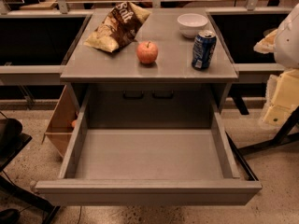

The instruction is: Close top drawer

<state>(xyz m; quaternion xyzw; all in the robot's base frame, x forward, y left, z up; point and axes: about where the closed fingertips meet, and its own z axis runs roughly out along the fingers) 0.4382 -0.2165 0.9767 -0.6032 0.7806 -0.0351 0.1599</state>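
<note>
At the right edge of the view, the gripper [281,99] is cut off by the frame; I cannot tell whether it is released or clenched. Left of it, apart, the one top drawer [149,191] stands pulled far out. On the cabinet top [174,65] sit one blue can [204,49], one apple [147,52], one white bowl [192,24] and one chip bag [117,27]. One cardboard box [60,121] is half hidden behind the drawer.

The one camera looks down from above and in front, close over the open top drawer [149,186] at the near edge, with the countertop [173,64] farther off. The gripper [280,101] shows at the view's right edge, right of the drawer.
</note>
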